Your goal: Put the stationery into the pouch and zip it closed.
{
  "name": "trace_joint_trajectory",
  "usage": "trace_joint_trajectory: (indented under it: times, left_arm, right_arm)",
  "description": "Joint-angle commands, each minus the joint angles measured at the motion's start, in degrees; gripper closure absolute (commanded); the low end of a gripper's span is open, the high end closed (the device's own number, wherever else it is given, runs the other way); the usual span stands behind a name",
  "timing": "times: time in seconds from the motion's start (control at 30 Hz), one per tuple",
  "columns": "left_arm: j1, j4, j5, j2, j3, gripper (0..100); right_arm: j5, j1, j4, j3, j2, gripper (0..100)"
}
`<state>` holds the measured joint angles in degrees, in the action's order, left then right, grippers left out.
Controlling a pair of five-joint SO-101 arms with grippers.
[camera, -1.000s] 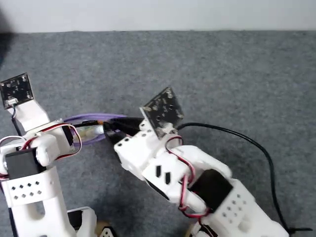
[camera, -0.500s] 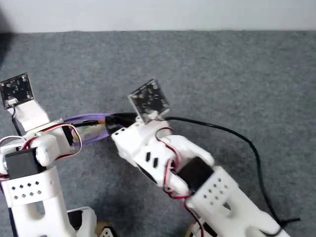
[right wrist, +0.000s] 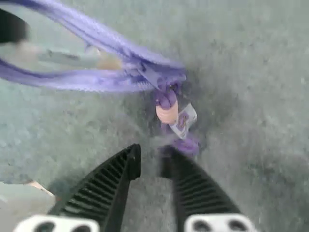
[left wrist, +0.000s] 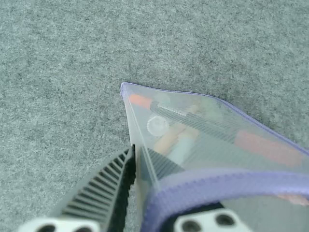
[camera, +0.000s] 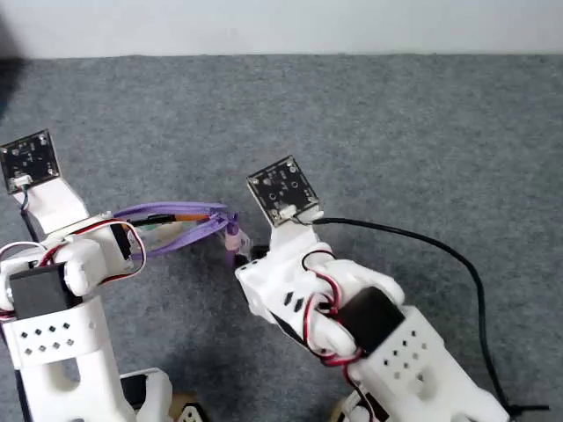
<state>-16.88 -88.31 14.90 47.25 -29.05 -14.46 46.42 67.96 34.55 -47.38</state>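
Note:
The clear pouch (left wrist: 207, 135) with a purple zip band holds pens and other stationery and is lifted at one end off the grey mat. My left gripper (left wrist: 137, 157) is shut on its zip edge (camera: 141, 230). The two zip bands (right wrist: 91, 79) run apart from the left arm and meet at the slider (right wrist: 153, 77), at the pouch's right end (camera: 224, 218). A purple and peach pull charm (right wrist: 170, 110) hangs from the slider (camera: 232, 236). My right gripper (right wrist: 150, 155) sits just short of the charm, slightly open with nothing between its fingers (camera: 251, 257).
Grey carpet-like mat (camera: 396, 132) covers the table, with open room to the right and back. A black cable (camera: 440, 255) trails from the right arm across the mat. A pale wall edge (camera: 281, 26) borders the far side.
My right gripper has pulled back from over the pouch toward the right, uncovering the pouch's right end and its pull charm. The left arm has kept still, holding the pouch.

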Motion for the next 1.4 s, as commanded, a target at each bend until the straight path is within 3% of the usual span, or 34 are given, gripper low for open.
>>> trace_joint_trajectory:
  times: [0.0,0.3,0.43,0.6,0.77,1.13,1.37]
  left_arm:
    - [-0.35,1.67,0.44,-0.09,0.66,99]
    - [-0.35,1.67,0.44,0.00,0.66,99]
    - [-0.35,1.67,0.44,0.00,0.66,99]
    - [-0.35,1.67,0.44,0.26,0.66,99]
    - [-0.35,1.58,0.44,0.35,0.66,99]
    - [-0.09,1.67,0.44,0.00,0.66,99]
    - [-0.09,1.67,0.44,0.09,0.66,99]
  right_arm:
    - [-0.79,-0.57,-1.63,-2.90,4.70,78.1]
    - [1.41,-0.57,-18.42,-2.99,20.97,77.9]
    - [1.41,-3.12,-22.02,-2.99,24.13,82.7]
    - [1.41,-8.13,-22.20,-2.99,22.73,99.3]
    - [3.69,-11.82,-17.71,-2.99,14.46,99.1]
    - [9.14,-11.91,-8.40,-2.90,1.63,99.0]
    - [9.41,-11.74,-20.97,7.03,5.23,98.7]
